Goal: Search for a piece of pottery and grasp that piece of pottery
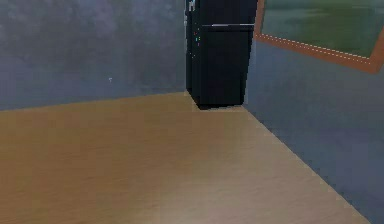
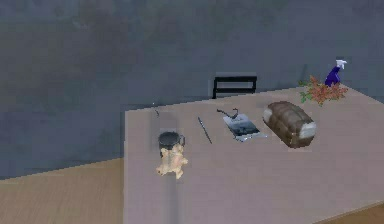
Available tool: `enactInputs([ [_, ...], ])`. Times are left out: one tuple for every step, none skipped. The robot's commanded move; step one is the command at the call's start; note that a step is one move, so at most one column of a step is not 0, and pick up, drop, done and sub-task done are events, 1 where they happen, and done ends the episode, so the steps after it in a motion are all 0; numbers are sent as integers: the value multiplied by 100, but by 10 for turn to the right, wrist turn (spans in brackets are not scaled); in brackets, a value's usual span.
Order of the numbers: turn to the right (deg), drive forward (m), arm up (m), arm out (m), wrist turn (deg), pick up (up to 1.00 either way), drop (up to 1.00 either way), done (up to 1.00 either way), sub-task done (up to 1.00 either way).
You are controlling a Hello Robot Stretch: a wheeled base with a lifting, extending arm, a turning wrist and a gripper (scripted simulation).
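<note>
In the arm side view a pale table (image 2: 330, 175) carries several small things. Near its left edge sits a small dark rounded vessel (image 2: 170, 140), with a tan figurine (image 2: 172, 160) just in front of it. I cannot tell whether either one is pottery.
Also on the table are a thin dark utensil (image 2: 203, 130), a flat silver item (image 2: 241, 126), a brown loaf (image 2: 289, 123), a reddish plant (image 2: 320, 93) and a blue spray bottle (image 2: 335, 72). A black chair (image 2: 234, 86) stands behind it. Ahead, a black fridge (image 1: 219, 55) fills the corner beyond wooden floor (image 1: 140, 160).
</note>
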Motion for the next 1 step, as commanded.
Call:
enactInputs([
  [0, 0, 50, 0, 0, 0, 0, 0, 0],
])
